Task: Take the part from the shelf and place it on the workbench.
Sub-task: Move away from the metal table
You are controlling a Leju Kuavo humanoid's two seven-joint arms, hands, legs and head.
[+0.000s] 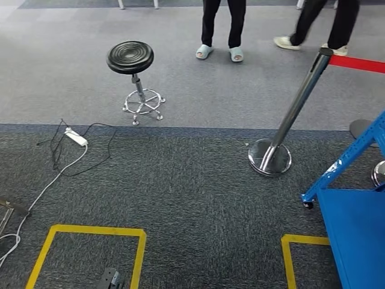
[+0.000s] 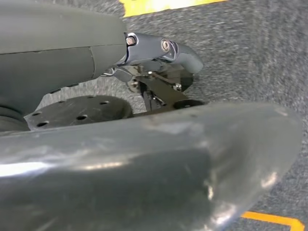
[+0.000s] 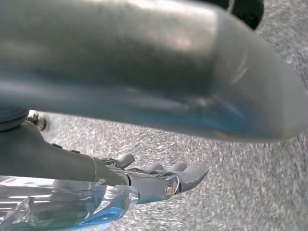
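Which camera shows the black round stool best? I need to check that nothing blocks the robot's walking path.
The head view: the black stool stands whole on the lighter grey carpet, seat and chrome base both visible, beyond the yellow floor markings. The two wrist views look down at carpet past the robot's own hands and give nothing of the stool.

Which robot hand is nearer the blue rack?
Likely the right. The blue rack stands on the robot's right; the right robot hand hangs on that side, the left robot hand beside yellow tape.

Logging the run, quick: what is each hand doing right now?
Left hand: cannot be told; its fingers are mostly hidden.
Right hand: fingers straight, a clear plastic item at the hand, open.
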